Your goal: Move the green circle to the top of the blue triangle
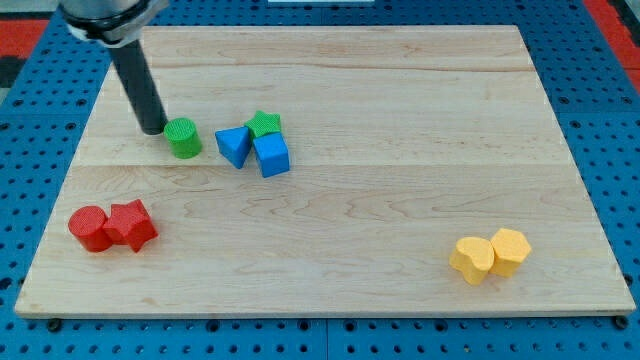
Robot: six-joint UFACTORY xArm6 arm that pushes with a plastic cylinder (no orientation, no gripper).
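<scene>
The green circle (183, 137) is a short green cylinder on the wooden board (400, 200), left of centre. The blue triangle (233, 145) lies just to its right, with a small gap between them. My tip (153, 128) stands on the board at the green circle's left side, touching or almost touching it. The dark rod slants up to the view's top left.
A green star (264, 124) and a blue cube (271, 155) sit against the blue triangle's right side. Two red blocks (112, 226) lie at the lower left. Two yellow blocks (489, 254) lie at the lower right.
</scene>
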